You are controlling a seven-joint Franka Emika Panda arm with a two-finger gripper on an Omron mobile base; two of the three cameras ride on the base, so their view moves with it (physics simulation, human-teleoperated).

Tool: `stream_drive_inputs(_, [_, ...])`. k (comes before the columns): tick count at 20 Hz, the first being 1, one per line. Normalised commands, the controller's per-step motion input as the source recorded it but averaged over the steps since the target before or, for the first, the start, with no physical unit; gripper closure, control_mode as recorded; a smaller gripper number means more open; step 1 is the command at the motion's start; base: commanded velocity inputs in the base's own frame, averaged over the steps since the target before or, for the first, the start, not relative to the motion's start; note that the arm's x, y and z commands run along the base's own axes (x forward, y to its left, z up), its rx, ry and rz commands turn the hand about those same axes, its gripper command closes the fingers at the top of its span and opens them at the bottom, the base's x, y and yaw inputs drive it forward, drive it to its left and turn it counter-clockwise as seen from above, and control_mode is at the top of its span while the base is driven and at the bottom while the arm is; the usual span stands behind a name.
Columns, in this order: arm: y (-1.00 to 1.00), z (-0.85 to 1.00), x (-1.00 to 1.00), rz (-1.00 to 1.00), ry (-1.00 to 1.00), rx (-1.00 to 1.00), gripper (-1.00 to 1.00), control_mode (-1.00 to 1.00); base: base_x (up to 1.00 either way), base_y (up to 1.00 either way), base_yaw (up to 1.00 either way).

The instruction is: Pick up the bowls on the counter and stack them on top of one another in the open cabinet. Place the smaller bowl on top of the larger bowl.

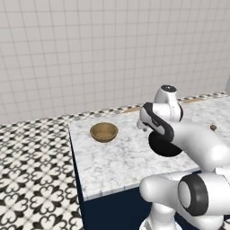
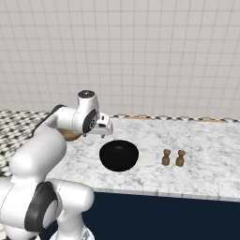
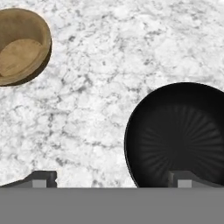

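The hand hovers above the marble surface, fingers apart, gripping nothing. The black bowl sits just below it; the wooden bowl rests well apart from the black bowl. No writing is legible.

I get even, flat light across all three views — bright, with no obvious single source and no harsh glare. The marble counter reads clean and sharp, veins crisp right to the edges, no blur or bending that I can see. Shadows are faint — just a soft dark rim under the smaller bowl. The larger bowl shows dim radial sheen inside, otherwise nearly featureless black.
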Motion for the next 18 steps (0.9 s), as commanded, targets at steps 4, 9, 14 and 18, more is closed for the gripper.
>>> stream_drive_inputs(4, [1.00,0.17,0.08,-0.10,0.00,-0.02,-1.00,-1.00,0.00,0.00,0.00])
stream_drive_inputs(9, [0.92,0.01,0.31,-0.13,0.00,-0.01,-1.00,-1.00,0.00,0.00,0.00])
stream_drive_inputs(14, [0.49,-0.15,0.65,-0.15,0.00,0.03,-1.00,-1.00,0.00,0.00,0.00])
stream_drive_inputs(18, [0.02,-0.32,0.62,-0.10,0.09,0.14,-1.00,-1.00,0.00,0.00,0.00])
